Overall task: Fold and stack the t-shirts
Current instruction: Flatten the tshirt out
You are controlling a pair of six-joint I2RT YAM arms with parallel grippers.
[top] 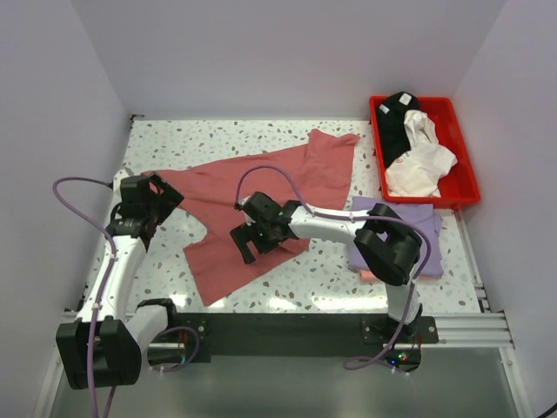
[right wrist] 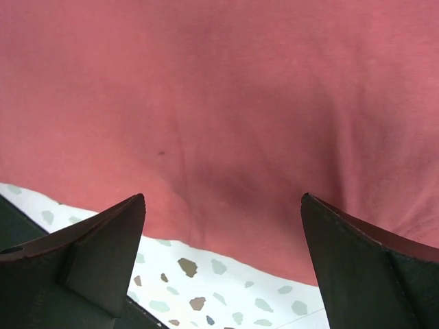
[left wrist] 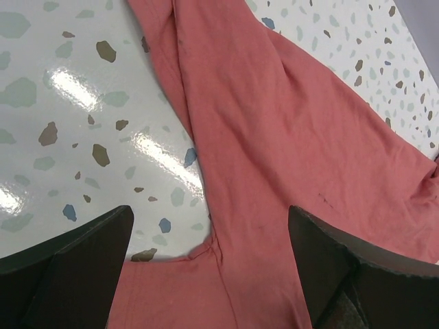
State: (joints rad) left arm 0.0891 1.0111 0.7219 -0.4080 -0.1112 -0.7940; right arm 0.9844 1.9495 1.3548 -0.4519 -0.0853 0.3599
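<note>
Looking down from above, a speckled white counter (top: 174,144) carries a dusty red t-shirt (top: 261,187). It is spread loosely and unfolded across the middle, from close to the far edge down toward the near edge. The left claw (top: 165,202) sits at the shirt's left end, near the counter's left edge, with its fingers spread apart. The right claw (top: 246,244) is over the shirt's near part, close to the counter's centre, also spread wide and pinching nothing. Beside the right edge lies a folded lavender t-shirt (top: 400,231), and a sliver of pale pink t-shirt (top: 367,275) shows under its near left corner. A red tray (top: 466,174) in the far right corner holds a black t-shirt (top: 396,126) at its far end and a crumpled white t-shirt (top: 418,165) nearer.

In the left wrist view, two dark fingers stand wide apart at the bottom of the frame. Red cloth with a stitched seam lies between them, and glossy speckled counter shows to the left. The fingers do not touch the cloth.

In the right wrist view, two dark fingers are again wide apart. Smooth red cloth fills most of the frame, and its edge meets bare counter between the fingers.
</note>
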